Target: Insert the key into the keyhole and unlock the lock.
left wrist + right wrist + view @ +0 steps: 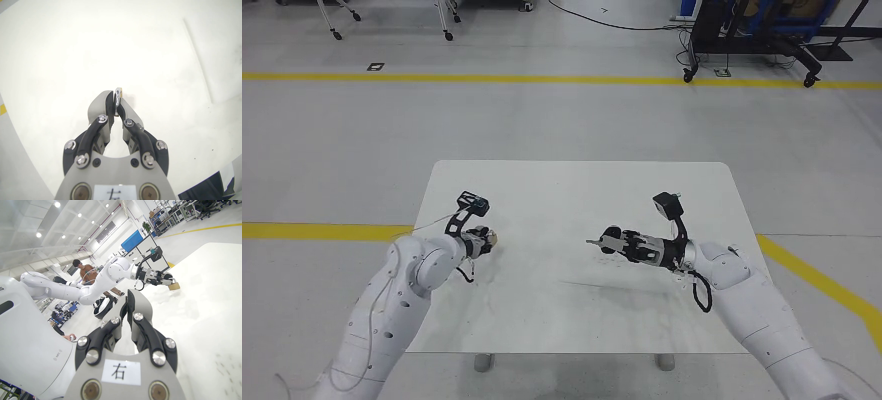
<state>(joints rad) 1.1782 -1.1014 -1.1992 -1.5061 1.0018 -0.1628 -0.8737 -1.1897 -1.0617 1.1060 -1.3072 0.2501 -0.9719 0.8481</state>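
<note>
The left pincer (117, 100) carries on its grey base a white sticker (114, 192) with one black character, its lower part cut off at the picture's edge. The right pincer (128, 299) carries on its base a white tag (121, 372) with one black character, whole and clear.

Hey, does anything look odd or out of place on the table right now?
Nothing stands out. The left gripper holds the padlock by its shackle; the right gripper, apart from it, holds the key. Only faint scuffs mark the table.
</note>
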